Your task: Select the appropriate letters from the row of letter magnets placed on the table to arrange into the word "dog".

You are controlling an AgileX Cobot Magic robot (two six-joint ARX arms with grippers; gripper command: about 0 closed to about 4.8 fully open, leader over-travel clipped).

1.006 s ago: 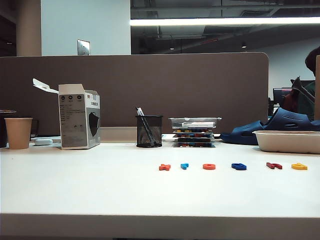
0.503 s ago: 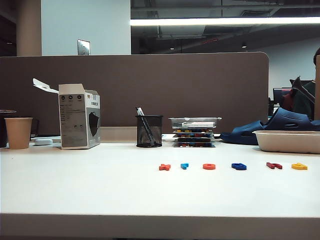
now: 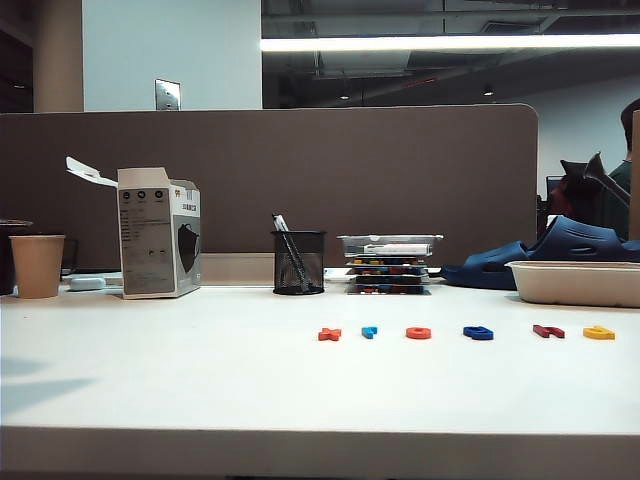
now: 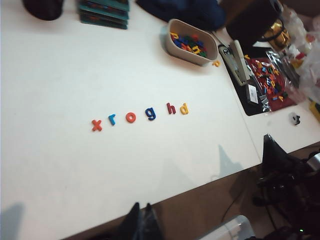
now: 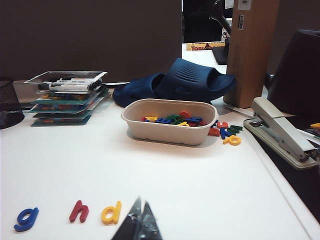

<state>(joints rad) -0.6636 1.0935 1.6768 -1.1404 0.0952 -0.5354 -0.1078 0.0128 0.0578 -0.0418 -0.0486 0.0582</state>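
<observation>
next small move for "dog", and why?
Probably bring the left gripper, which looks shut at the table's front edge, down toward the yellow d and open it. All six letters lie untouched in a row, and d is the word's first letter, at the far end next to the red h. The right gripper is shut too, but well away from d.
</observation>
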